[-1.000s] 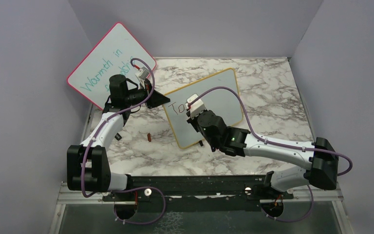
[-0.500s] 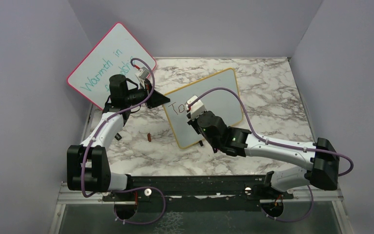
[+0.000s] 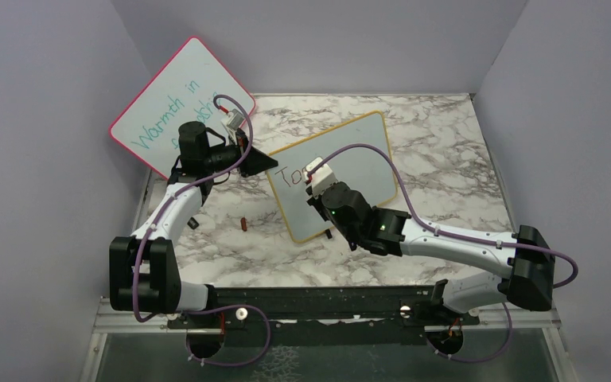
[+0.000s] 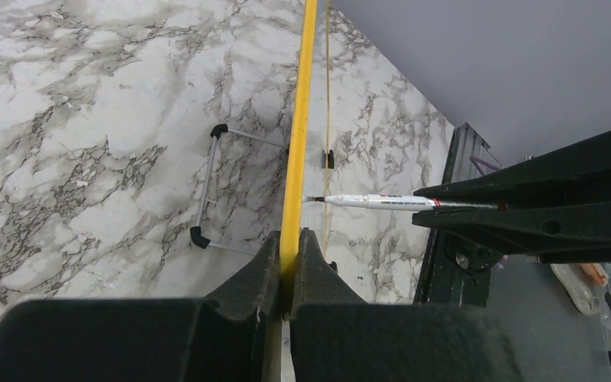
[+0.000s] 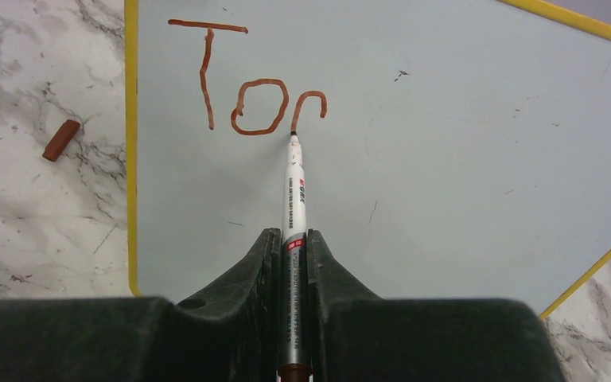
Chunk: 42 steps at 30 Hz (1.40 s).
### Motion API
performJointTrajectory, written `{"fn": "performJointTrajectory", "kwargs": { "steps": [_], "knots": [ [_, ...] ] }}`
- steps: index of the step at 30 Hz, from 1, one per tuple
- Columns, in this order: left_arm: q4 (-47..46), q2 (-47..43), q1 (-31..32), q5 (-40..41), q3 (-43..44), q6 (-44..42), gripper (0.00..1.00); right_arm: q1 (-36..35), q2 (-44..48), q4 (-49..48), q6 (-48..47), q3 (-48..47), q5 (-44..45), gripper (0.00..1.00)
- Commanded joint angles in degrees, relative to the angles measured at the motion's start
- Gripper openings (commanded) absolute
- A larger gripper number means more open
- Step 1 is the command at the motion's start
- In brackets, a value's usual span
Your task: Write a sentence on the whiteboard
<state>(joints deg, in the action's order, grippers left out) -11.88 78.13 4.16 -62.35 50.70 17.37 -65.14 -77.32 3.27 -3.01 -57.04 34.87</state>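
Just rounded red-brown strokes (image 5: 259,81) — smooth whiteboard (image 5: 445,199)

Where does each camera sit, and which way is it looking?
Top external: high behind the bases, looking down on the marble-patterned table, both white arms and the yellow-framed rectangular whiteboard.
Left wrist: on the left arm, looking along its black left fingers clamped on that whiteboard's edge.
Right wrist: on the right arm, looking along its black right fingers at the silver marker and red-brown letters.
Shared: both wrist views show the marker.
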Motion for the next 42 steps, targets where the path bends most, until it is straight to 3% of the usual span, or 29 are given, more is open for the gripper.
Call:
{"fn": "performJointTrajectory", "kwargs": {
  "steps": [1,13,42],
  "knots": [
    [2.83,1.48,0.25,0.12,-0.27,-4.36,0.0,0.37,0.67,2.37,0.24,1.2,1.79,0.0],
    [2.83,1.51,0.29,0.12,-0.25,-4.36,0.0,0.37,1.34,1.85,0.14,1.66,2.83,0.0],
    [2.91,1.59,0.3,0.03,-0.23,-4.45,0.0,1.05,1.08,-9.46,-6.02,-0.53,3.94,0.01]
  ]
}}
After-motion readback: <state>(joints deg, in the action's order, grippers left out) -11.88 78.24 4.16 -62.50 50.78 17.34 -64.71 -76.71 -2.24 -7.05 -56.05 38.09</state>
